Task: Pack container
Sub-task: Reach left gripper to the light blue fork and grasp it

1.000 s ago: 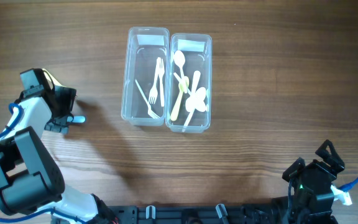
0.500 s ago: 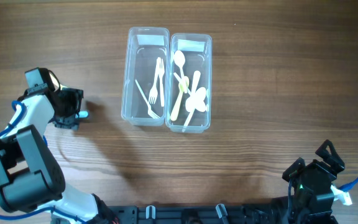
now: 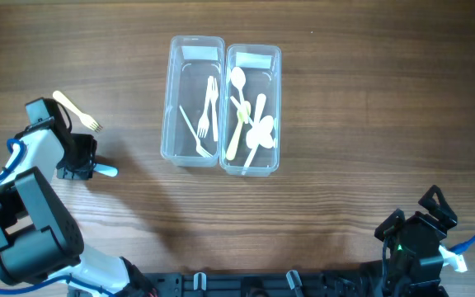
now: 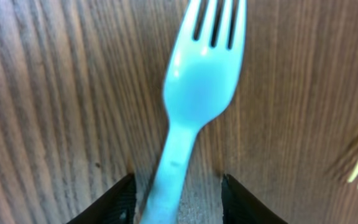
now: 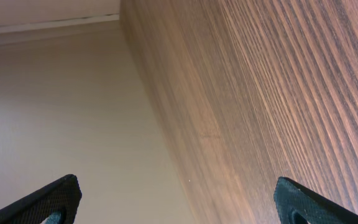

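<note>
Near the left edge of the counter, the left gripper point(image 3: 87, 168) is seen nearer the front edge than half a second ago, having been drawn back from the far side. A yellow fork point(image 3: 78, 112), covered by the arm in the earlier frame, is now exposed just beyond the gripper, lying flat on the wood. In the left wrist view the fingers point(image 4: 114, 202) are set narrowly apart, one on each side of the handle of a blue fork point(image 4: 197, 93), with a strip of wood visible between each finger and the handle. The blue fork has been shifted toward the front edge together with the gripper, its tines pointing left.

At the middle of the far edge, two clear containers are placed touching side by side and are unchanged: the left container point(image 3: 171, 99) holds forks, the right container point(image 3: 277, 107) spoons.

At the front right corner the right gripper point(image 5: 179, 199) is parked as before, its fingers spread wide with nothing between them.
</note>
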{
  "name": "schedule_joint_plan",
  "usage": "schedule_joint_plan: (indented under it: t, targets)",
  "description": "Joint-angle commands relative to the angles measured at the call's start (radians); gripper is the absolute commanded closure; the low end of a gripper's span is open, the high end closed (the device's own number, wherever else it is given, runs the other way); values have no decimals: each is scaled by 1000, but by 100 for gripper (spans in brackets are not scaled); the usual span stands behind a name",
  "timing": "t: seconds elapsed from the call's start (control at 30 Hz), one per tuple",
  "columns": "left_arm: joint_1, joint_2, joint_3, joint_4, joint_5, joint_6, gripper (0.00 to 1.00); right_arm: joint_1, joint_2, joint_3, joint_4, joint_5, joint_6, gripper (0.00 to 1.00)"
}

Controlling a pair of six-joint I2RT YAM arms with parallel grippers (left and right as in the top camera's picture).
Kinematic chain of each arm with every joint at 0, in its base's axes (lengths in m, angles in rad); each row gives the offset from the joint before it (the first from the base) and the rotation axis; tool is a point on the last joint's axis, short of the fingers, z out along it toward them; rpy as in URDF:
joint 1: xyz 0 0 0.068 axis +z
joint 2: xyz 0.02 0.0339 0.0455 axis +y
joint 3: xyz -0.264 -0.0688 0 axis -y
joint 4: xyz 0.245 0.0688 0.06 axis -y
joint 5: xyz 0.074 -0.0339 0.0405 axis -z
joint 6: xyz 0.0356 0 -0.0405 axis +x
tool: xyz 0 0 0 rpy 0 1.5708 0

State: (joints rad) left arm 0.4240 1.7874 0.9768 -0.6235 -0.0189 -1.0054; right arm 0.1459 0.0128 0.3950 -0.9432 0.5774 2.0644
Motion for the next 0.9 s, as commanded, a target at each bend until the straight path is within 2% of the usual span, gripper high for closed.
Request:
schedule_joint_plan:
  t: [0.0, 0.1, 0.13, 0.2, 0.3, 0.4, 0.57, 0.6, 0.63, 0.73, 0.77, 0.8, 0.83, 0.87]
  targets:
    - [19, 111, -92, -14, -76, 6, 60, 0, -8, 4, 0, 17, 7, 0]
    - [19, 111, -92, -26, -76, 7, 61, 0, -8, 4, 0, 17, 7, 0]
    - [19, 111, -92, -29, -76, 7, 64, 0, -8, 4, 0, 17, 7, 0]
    - [19, 111, -92, -36, -76, 12, 84, 0, -8, 4, 0, 17, 7, 0]
    - [20, 104, -73, -42, -77, 68, 88, 0, -8, 4, 0, 17, 7, 0]
    - [20, 58, -5, -108, -85, 109, 88, 0, -8, 4, 0, 17, 7, 0]
    - [19, -144, 174, -296, -130, 113, 91, 0, -8, 4, 0, 17, 7, 0]
    - [19, -198, 198, -313, -132, 113, 91, 0, -8, 4, 0, 17, 7, 0]
    - [19, -253, 215, -317, -130, 125, 96, 0, -8, 4, 0, 17, 7, 0]
    - [16, -449, 231, -305, -101, 165, 96, 0, -8, 4, 0, 17, 7, 0]
    - [12, -499, 231, -303, -102, 165, 92, 0, -8, 4, 0, 17, 7, 0]
    - [10, -545, 231, -303, -102, 165, 71, 0, -8, 4, 0, 17, 7, 0]
    - [6, -578, 231, -312, -102, 165, 37, 0, -8, 4, 0, 17, 7, 0]
    - [-1, -599, 230, -334, -96, 164, 21, 0, -8, 4, 0, 17, 7, 0]
